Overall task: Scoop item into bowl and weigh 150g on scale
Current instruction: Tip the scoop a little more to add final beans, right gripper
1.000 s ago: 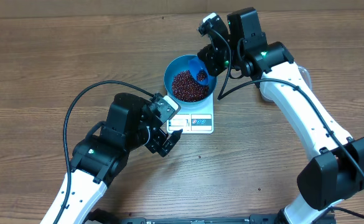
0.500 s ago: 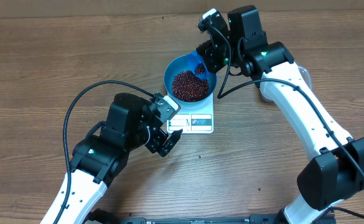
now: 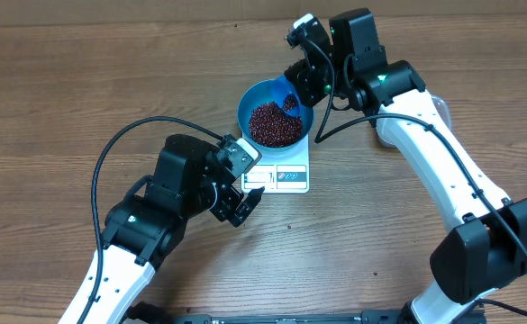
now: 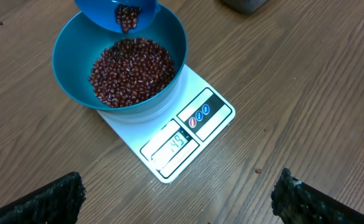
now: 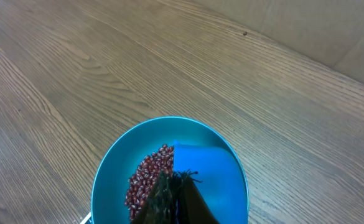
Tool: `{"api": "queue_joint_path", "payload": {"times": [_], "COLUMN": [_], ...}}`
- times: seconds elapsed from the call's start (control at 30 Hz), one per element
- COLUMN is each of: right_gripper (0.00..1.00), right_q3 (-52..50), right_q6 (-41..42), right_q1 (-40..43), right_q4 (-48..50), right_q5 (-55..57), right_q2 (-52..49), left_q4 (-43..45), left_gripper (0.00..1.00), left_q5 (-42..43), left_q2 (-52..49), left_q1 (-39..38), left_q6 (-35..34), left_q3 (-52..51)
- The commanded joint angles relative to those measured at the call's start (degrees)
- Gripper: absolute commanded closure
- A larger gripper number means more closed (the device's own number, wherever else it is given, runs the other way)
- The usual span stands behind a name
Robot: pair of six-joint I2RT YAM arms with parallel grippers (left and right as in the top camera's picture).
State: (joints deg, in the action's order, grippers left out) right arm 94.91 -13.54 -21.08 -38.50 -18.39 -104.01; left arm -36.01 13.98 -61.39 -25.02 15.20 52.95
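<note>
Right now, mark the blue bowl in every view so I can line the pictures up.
Overhead: the bowl sits upper centre, on the scale.
Left wrist: the bowl fills the upper left, on the scale.
Right wrist: the bowl is at bottom centre, cut off by the lower edge.
Shared landmark: the blue scoop tipped over the beans in all three views.

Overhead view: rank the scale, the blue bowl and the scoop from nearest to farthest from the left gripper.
1. Scale: just ahead and to the right of the open left gripper.
2. Blue bowl: on the scale's far end, holding beans.
3. Blue scoop: tilted over the bowl's far right rim.
</note>
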Motion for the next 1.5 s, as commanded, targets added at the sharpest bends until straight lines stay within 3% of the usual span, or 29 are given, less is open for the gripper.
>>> {"api": "queue_joint_path", "payload": {"times": [0.0, 1.3, 1.47], "right_gripper": [0.96, 0.96, 0.96], "right_q3": [-0.09, -0.09, -0.07], "right_q6": [0.04, 0.09, 3.21], "right_q1": [-0.28, -0.28, -0.28], "right_q4": [0.26, 0.28, 0.98], "right_q5": [0.33, 0.28, -3.89], "right_q2": [0.33, 0.33, 0.35], "left_q4": [0.02, 0.02, 0.02], "left_gripper": [0.0, 0.01, 0.01], "left_q5": [0.87, 0.85, 0.85], "left_q2": [0.66, 0.66, 0.66], "left_q1": [0.24, 0.24, 0.24], "left_q6": [0.46, 0.46, 0.46], "left_q3": [-0.31, -0.31, -0.31]}}
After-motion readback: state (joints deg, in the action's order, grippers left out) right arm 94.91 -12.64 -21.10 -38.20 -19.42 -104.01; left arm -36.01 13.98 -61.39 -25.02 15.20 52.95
